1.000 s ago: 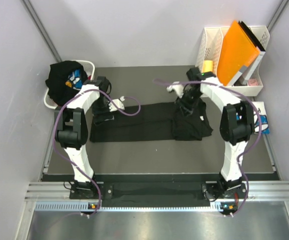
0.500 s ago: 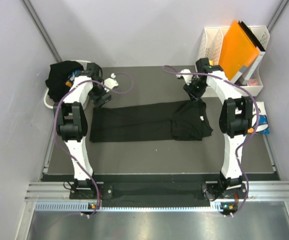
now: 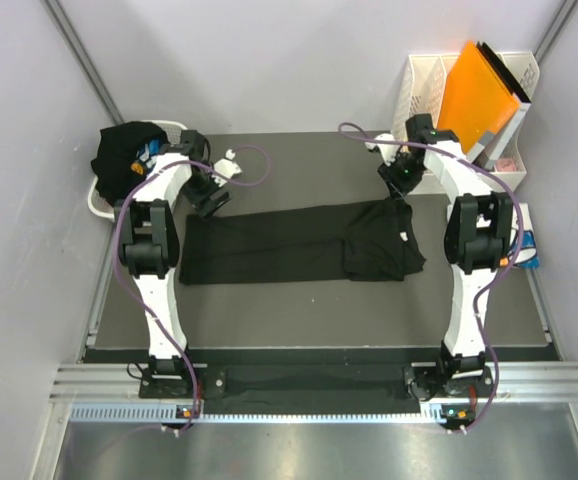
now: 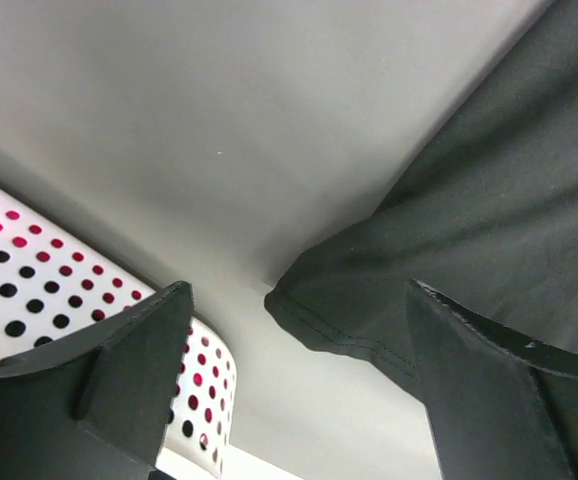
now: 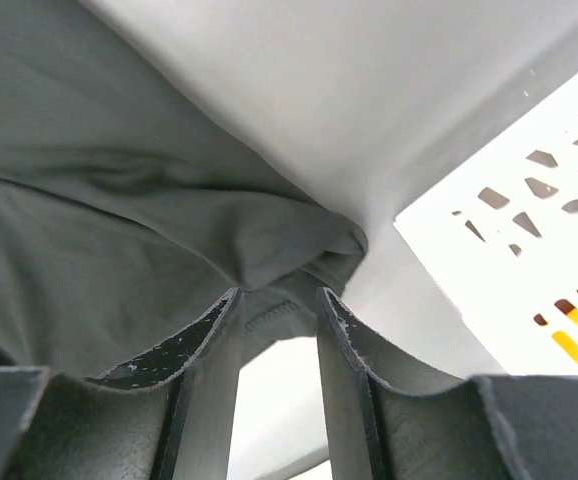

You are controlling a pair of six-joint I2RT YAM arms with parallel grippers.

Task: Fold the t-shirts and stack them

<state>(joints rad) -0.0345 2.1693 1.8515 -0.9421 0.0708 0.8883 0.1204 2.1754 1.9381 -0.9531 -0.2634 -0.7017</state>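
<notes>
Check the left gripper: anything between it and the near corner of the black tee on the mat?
Nothing visible. The left gripper is open just off the black tee's corner, bare mat between. The white basket is off to the side, not in the path.

Even bright light, soft shadows (wrist cams blurry).

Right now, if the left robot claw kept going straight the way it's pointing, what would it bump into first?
Probably the corner of the flat black cotton t-shirt. It lies just ahead of the open left gripper, between its two dark fingers. The white dotted laundry basket sits off to one side. Depth is hard to judge, so the grey table might come first.
</notes>
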